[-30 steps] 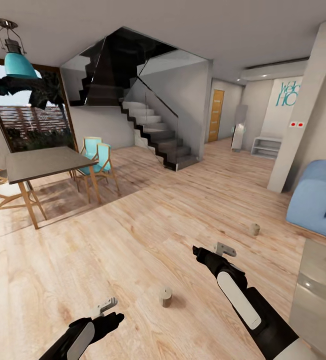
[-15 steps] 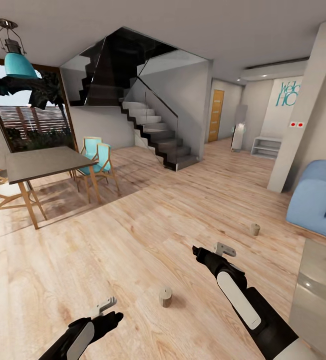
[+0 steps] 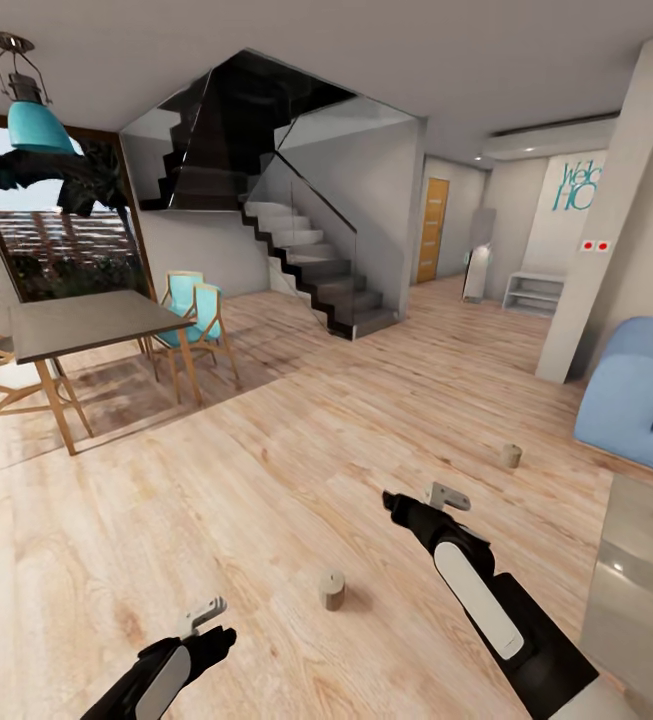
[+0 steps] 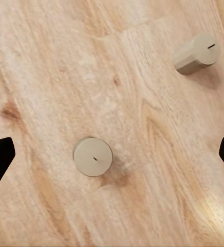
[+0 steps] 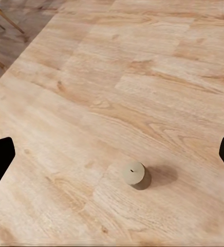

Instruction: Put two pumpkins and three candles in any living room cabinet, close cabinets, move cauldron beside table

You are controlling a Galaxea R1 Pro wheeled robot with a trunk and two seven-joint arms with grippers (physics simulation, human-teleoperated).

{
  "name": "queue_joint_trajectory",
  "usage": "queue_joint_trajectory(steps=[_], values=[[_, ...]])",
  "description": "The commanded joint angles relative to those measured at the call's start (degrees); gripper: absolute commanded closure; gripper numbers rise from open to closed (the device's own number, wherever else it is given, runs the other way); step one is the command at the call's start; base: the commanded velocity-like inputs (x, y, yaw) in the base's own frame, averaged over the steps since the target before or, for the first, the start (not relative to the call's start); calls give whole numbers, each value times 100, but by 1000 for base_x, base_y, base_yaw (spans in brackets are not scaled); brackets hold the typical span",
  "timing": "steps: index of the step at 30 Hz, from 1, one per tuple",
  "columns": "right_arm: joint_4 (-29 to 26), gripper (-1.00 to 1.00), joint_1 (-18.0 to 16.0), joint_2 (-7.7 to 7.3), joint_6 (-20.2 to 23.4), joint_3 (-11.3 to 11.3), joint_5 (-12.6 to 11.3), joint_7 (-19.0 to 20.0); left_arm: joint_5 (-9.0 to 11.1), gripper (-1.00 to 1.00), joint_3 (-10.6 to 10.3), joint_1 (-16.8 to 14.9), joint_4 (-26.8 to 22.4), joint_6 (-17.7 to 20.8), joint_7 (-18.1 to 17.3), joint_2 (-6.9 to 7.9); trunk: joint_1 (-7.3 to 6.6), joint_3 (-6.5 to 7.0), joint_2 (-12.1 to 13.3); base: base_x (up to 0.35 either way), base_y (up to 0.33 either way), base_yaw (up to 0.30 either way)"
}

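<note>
task looks barely started, as a judgement: no candle is stowed as far as these views show. going left to right in the head view: the dining table (image 3: 86,325) with wooden legs sits at about 10 o'clock, not the task's table. the left gripper (image 3: 204,618) hangs low at 7 o'clock over the floor (image 3: 266,470); in the left wrist view its dark fingertips (image 4: 0,159) sit wide apart at the frame edges, so it's released and holding nothing. under it that view shows two candles, one upright seen from the top (image 4: 93,157) and another further off (image 4: 197,53), well apart from each other; which of these is which in the head view, cannot tell. near candle (image 3: 332,590) stands on the floor at 6 o'clock between the two arms. right gripper (image 3: 448,496) is just past centre at about 5 o'clock; right wrist view shows its tips spread at both edges, released, empty, with one candle (image 5: 134,173) upright on the floor ahead. far candle (image 3: 510,456) at 4 o'clock, near the blue sofa (image 3: 636,395). a glossy grey slab (image 3: 641,580) at the 4 o'clock edge is likely the coffee table. containers: no cabinet, pumpkins or cauldron to report on here, so all storing, closing and cauldron placing is left to do.
</note>
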Motion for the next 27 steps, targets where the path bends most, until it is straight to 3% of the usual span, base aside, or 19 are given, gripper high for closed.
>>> queue_joint_trajectory(steps=[1,6,11,14,19,24,27], values=[[-67,-100,-6,-4,132,16,-33,-38,60,-100,-47,-3,-14,9,59,0,22,-25,-45,0,0,0],[-493,-100,-6,-3,603,29,-84,8,60,-100,-53,-3,-14,5,65,-16,132,-114,-245,0,0,0],[-560,-100,-6,-3,672,44,-314,215,52,-100,-55,-3,-14,2,65,-31,242,-204,-446,0,0,0],[-555,-100,-6,-10,689,45,-349,522,51,-100,-55,-3,-14,3,65,-39,308,-258,-566,0,0,0],[-548,-100,-6,-4,695,46,-393,717,51,-100,-58,-3,-14,-1,65,-42,418,-348,-767,0,0,0],[-603,-100,-6,-10,697,102,-1052,933,51,-100,-64,-3,-14,-2,65,-42,527,-438,-967,0,0,0],[-664,-100,-6,-6,688,216,-1177,957,55,-100,-64,-3,-14,-2,65,-42,593,-491,-1088,0,0,0]])
